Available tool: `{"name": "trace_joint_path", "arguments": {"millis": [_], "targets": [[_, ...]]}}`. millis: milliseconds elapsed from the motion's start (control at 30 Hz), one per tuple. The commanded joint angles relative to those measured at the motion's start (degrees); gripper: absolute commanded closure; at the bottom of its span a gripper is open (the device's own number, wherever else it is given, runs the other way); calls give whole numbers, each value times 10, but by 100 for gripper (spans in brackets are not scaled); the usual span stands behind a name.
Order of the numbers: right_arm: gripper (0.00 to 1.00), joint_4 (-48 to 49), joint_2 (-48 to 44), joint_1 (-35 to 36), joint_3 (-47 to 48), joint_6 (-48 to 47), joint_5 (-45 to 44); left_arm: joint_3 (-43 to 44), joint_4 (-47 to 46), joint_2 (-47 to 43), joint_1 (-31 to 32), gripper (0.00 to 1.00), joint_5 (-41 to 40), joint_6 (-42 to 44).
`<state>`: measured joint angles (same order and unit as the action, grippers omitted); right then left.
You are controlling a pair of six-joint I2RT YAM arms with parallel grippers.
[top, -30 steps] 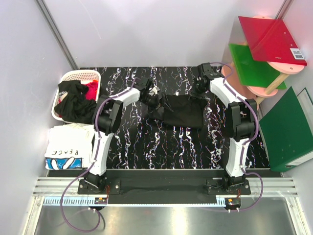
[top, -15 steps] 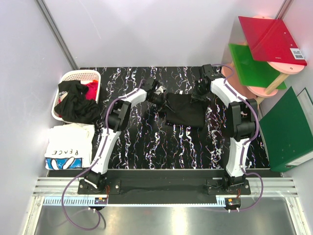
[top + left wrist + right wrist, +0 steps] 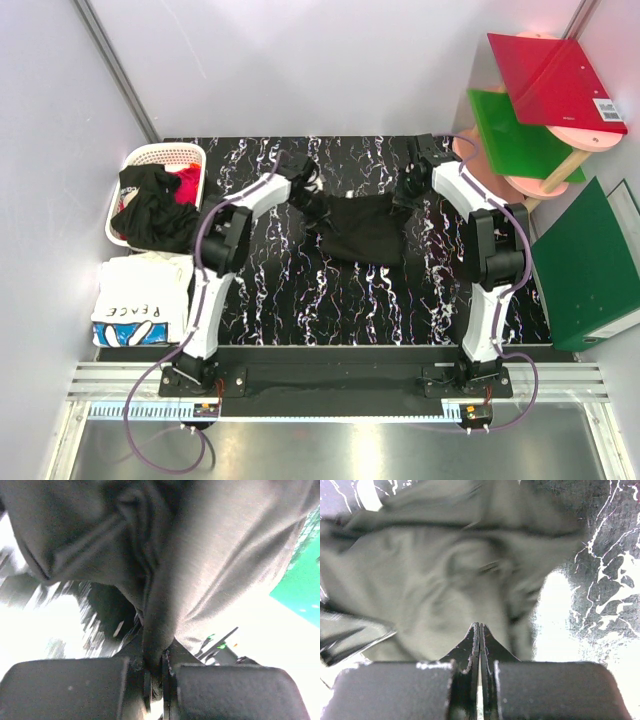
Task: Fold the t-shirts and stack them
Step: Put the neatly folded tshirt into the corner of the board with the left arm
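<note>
Top view:
- Only readable text is "PEACE", on the white t-shirt. It is folded and sits near-left, off the table's left edge, just nearer than the basket.
- White sticker on the red folder, far right. Print is too small to read.
- Held t-shirt is black, with no print on the side showing. Only the left gripper holds it. The rest sags onto the black marbled table, centre-far.
- White slatted basket is far-left. A crumpled black shirt spills over its near rim, and a red shirt lies inside.

Left wrist:
- Left gripper is pressed together on a bunched fold of the held t-shirt.
- The cloth fans out from the pinch and fills most of the frame. It looks grey in the glare.

Right wrist:
- Right gripper has its tips pressed flat together, holding nothing.
- Held t-shirt is wrinkled and motion-blurred.
- Table shows at the right.
</note>
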<state>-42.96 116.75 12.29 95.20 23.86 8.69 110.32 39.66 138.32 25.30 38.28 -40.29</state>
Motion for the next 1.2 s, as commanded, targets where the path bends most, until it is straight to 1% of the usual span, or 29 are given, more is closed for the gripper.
{"name": "trace_joint_path", "arguments": {"millis": [0, 33, 67, 100, 167, 333, 367, 500, 667, 833, 900, 1033, 1167], "targets": [[100, 2, -49, -3, -1, -13, 14, -72, 76, -123, -17, 100, -89, 67], [100, 2, -58, -3, -2, -18, 17, -130, 88, -164, -19, 100, -93, 75], [100, 1, -62, -3, -4, -21, 17, -169, 95, -179, -19, 100, -108, 81], [100, 1, -65, -3, -5, -23, 17, -189, 100, -208, -19, 100, -119, 81], [100, -2, -75, -3, -8, -33, 19, -244, 121, -233, -21, 100, -149, 87], [100, -5, -100, -3, -28, -39, 17, -329, 185, -306, -28, 100, -226, 90], [100, -5, -102, -3, -35, -39, 18, -357, 189, -333, -31, 100, -243, 87], [100, -5, -102, -3, -46, -36, 31, -397, 216, -389, -52, 100, -297, 69], [100, -5, -101, -3, -45, -37, 36, -436, 255, -438, -99, 100, -362, 57], [100, -5, -88, -3, -34, -29, 50, -491, 263, -495, -142, 100, -406, 35], [100, -5, -81, -3, -29, -27, 58, -503, 267, -519, -156, 100, -418, 34], [100, -7, -73, -3, -15, -21, 67, -526, 293, -551, -199, 100, -467, 35], [100, -11, -64, -3, -8, -19, 73, -530, 310, -587, -242, 100, -506, 35]]}}
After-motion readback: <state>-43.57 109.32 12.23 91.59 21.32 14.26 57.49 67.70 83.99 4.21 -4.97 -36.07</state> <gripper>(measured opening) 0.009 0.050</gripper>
